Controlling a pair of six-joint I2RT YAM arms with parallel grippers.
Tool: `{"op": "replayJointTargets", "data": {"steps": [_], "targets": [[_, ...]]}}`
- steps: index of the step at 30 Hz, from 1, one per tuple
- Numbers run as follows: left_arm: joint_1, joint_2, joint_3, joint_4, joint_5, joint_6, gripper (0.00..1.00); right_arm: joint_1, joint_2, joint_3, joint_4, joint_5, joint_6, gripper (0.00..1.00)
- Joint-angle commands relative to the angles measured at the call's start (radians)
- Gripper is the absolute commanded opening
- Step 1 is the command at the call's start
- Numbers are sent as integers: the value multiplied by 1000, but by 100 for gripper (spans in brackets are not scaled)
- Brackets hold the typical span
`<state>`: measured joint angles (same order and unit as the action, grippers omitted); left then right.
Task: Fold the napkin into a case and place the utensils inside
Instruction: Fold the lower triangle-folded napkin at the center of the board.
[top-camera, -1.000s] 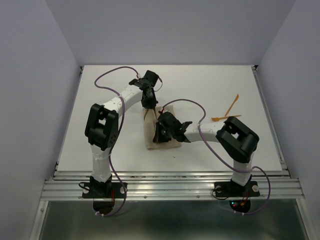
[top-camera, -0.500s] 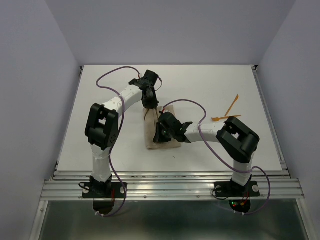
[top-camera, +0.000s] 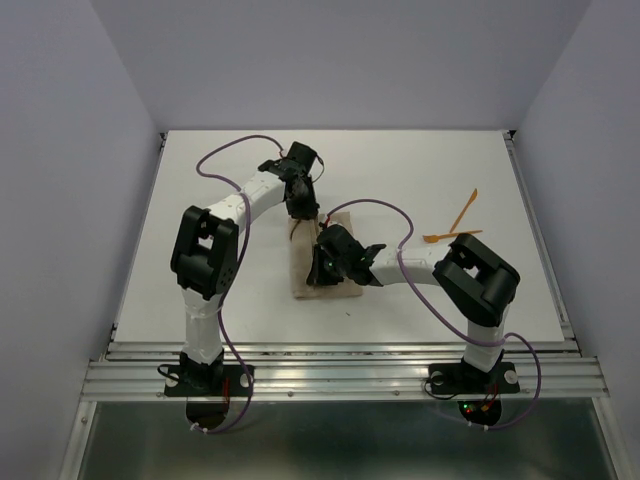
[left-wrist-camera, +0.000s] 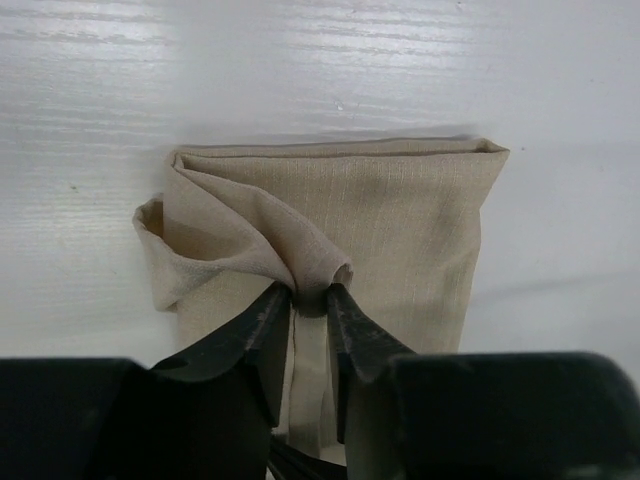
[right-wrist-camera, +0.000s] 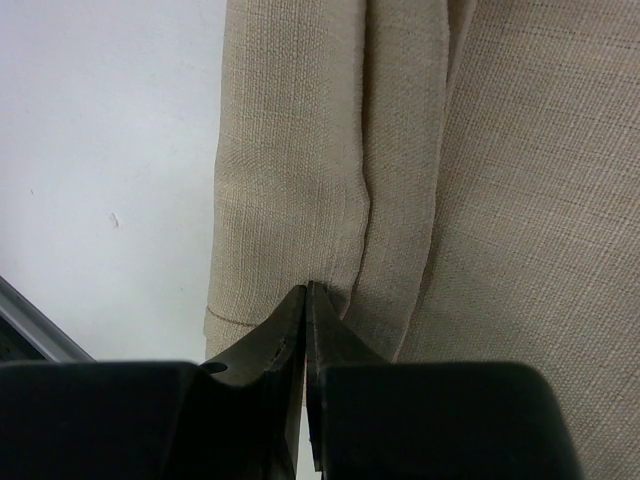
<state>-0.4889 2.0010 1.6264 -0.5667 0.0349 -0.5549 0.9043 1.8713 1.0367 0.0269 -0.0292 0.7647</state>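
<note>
While the left gripper (left-wrist-camera: 312, 295) pinches a raised pleat at the napkin's (top-camera: 303, 283) upper end, centre frame, the right gripper (right-wrist-camera: 306, 290) sits clenched on its lower half. Napkin's long axis runs up-down in the overhead view; utensils (top-camera: 463, 212) lie well apart at right, nearer the right arm.
</note>
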Motion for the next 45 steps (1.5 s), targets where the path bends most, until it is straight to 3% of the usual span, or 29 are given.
{"op": "replayJointTargets", "data": {"steps": [1, 4, 11, 17, 18, 20, 22, 25, 33, 38, 41, 42, 45], "targets": [[3, 10, -16, 16, 33, 19, 35, 1, 2, -35, -94, 38, -11, 8], [3, 15, -28, 25, 42, 18, 44, 1, 2, -35, -94, 37, -13, 8], [4, 2, -34, 37, 57, 26, 43, 1, 2, -33, -93, 37, -13, 8], [1, -57, -48, 45, 76, 32, 18, 1, 5, -32, -93, 17, -13, 8], [1, -62, -46, 41, 74, 33, 18, 1, 5, -32, -93, 17, -13, 8], [1, -71, -39, 28, 68, 39, 4, 1, 5, -32, -93, 9, -13, 8], [1, -74, -42, 24, 68, 44, 0, 1, 5, -32, -93, 11, -13, 8], [1, -71, -51, 25, 68, 50, 0, 1, 2, -32, -93, 12, -11, 8], [1, -61, -66, 24, 77, 59, 12, 1, 2, -30, -94, 11, -8, 8], [1, -88, -86, 16, 65, 69, 12, 1, 5, -32, -93, 11, -10, 8], [1, -136, -125, 34, 43, 61, 9, 1, 3, -35, -94, 12, -8, 8], [1, -166, -140, 31, 34, 59, 2, 1, 3, -36, -93, 12, -7, 8], [3, -221, -171, 18, -10, 53, 0, 1, 0, -36, -91, 12, -7, 8]]}}
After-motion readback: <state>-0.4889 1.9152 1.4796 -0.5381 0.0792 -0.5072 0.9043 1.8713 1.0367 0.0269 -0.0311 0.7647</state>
